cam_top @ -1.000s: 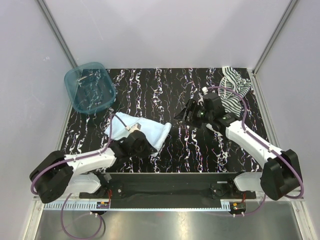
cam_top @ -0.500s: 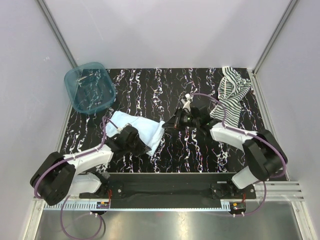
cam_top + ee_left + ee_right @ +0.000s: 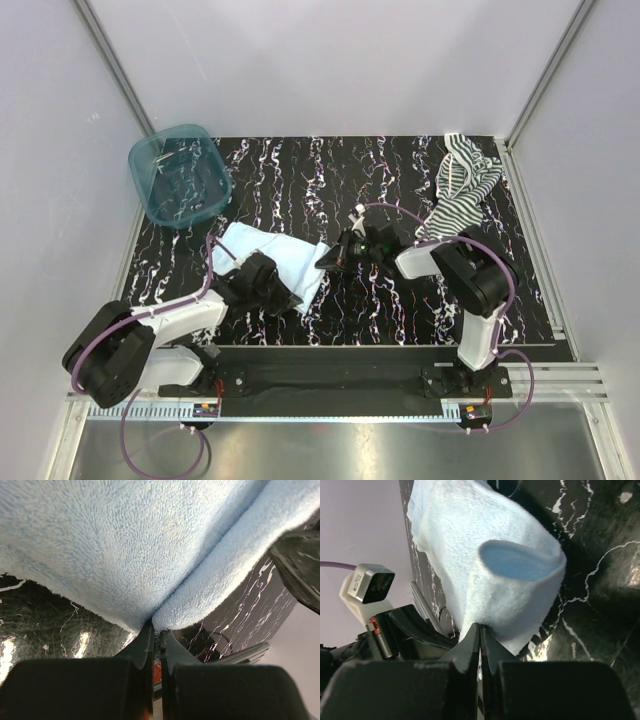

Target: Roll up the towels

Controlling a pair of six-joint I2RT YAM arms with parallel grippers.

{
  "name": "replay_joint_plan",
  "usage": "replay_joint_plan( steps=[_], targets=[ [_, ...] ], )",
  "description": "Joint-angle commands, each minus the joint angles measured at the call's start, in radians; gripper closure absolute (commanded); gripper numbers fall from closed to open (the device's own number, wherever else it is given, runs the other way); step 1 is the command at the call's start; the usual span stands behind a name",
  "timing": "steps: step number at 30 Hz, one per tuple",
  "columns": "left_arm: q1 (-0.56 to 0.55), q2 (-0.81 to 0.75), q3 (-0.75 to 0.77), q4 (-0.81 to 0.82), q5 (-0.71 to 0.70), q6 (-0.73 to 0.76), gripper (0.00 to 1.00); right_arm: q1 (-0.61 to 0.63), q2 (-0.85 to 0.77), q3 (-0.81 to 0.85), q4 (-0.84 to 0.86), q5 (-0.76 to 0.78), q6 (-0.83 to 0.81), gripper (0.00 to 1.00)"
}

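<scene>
Lying on the left front of the black marbled table [image 3: 400, 300], the pale blue towel [image 3: 268, 250] looks light, limp and fluffy; it should sag and bunch, so edges and corners are the places to pinch; the striped towel [image 3: 462, 188] sits crumpled at the far right corner; the left gripper [image 3: 156, 630] is clamped on the blue towel's near edge; the right gripper [image 3: 480, 629] pinches its folded right end; since a second ago the right arm has swung left and the blue towel has narrowed.
</scene>
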Motion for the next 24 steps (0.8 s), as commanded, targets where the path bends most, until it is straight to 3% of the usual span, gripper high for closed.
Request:
replay_joint_plan(
  steps=[1, 6, 11, 13, 15, 17, 19, 22, 24],
  targets=[
    [0.002, 0.019, -0.012, -0.019, 0.019, 0.027, 1.0, 0.009, 0.058, 0.008, 0.174, -0.015, 0.027, 0.96],
    [0.002, 0.002, -0.04, 0.014, 0.031, 0.055, 0.98, -0.002, 0.112, 0.017, 0.194, 0.029, 0.027, 0.99],
    [0.002, -0.024, -0.031, -0.071, -0.006, 0.131, 0.94, -0.014, 0.149, 0.014, 0.168, 0.092, 0.03, 1.0],
    [0.002, -0.047, -0.02, -0.125, -0.041, 0.159, 0.89, -0.013, 0.157, 0.024, 0.118, 0.11, 0.01, 1.0],
    [-0.003, -0.087, -0.005, -0.17, -0.085, 0.216, 0.79, -0.014, 0.154, 0.032, 0.073, 0.133, -0.004, 1.0],
    [-0.018, -0.136, 0.026, -0.249, -0.143, 0.269, 0.54, -0.013, 0.147, 0.037, 0.027, 0.146, -0.024, 1.0],
    [-0.044, -0.225, 0.061, -0.314, -0.222, 0.308, 0.41, -0.013, 0.137, 0.038, -0.004, 0.149, -0.033, 1.0],
    [-0.079, -0.308, 0.12, -0.39, -0.309, 0.398, 0.3, -0.01, 0.121, 0.04, -0.039, 0.147, -0.041, 1.0],
    [-0.12, -0.328, 0.187, -0.427, -0.392, 0.467, 0.28, -0.005, 0.111, 0.041, -0.056, 0.15, -0.048, 1.0]
  ],
)
